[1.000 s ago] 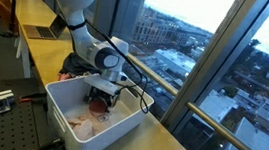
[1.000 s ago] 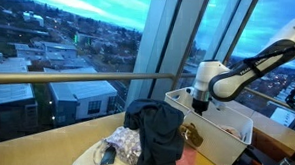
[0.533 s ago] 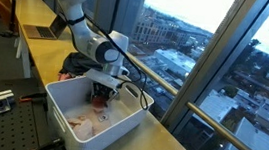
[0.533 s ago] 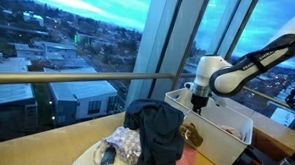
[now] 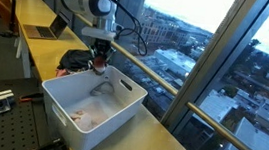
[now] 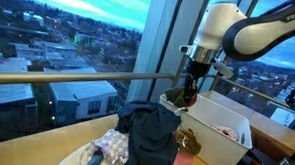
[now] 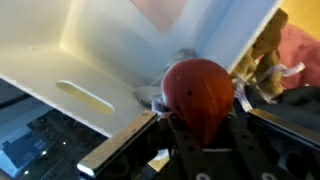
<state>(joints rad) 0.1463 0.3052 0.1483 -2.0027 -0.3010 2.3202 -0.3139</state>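
Reddish bundle (image 7: 197, 88), perhaps cloth, gripped inside claw (image 7: 199, 104)

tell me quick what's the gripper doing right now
Gripper: closed, holding a reddish-brown cloth.

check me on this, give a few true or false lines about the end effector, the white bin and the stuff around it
1. The end effector grips a reddish-brown rounded object. True.
2. The white rectangular plastic bin is completely empty. False: pale pinkish pieces lie on its bottom.
3. The end effector is down inside the bin. False: it hangs above the bin's rim, near the window side.
4. A dark crumpled garment lies outside the bin, right beside it. True.
5. The end effector's fingers are spread wide with nothing between them. False: they close on the rounded object.
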